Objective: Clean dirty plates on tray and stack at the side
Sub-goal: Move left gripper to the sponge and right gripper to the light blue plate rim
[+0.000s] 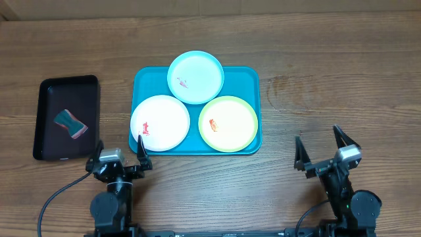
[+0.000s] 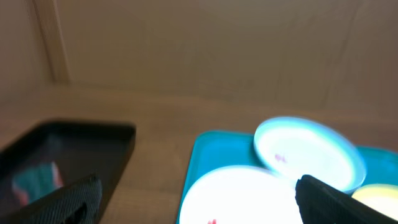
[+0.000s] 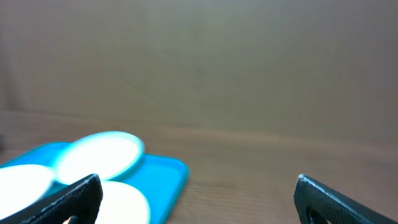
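Three dirty plates lie on the turquoise tray point(image 1: 247, 80): a light blue plate point(image 1: 195, 77) at the back, a white plate point(image 1: 160, 123) front left and a yellow-green plate point(image 1: 228, 124) front right, each with a small red-orange smear. My left gripper point(image 1: 120, 150) is open just in front of the tray's front left corner, nothing between its fingers. In its wrist view the white plate point(image 2: 242, 193) lies close ahead. My right gripper point(image 1: 319, 146) is open over bare table to the right of the tray, also empty.
A smaller black tray point(image 1: 51, 92) at the left holds a teal and pink sponge point(image 1: 70, 124). Wooden tabletop point(image 1: 329, 72) stretches to the right of the turquoise tray and behind it.
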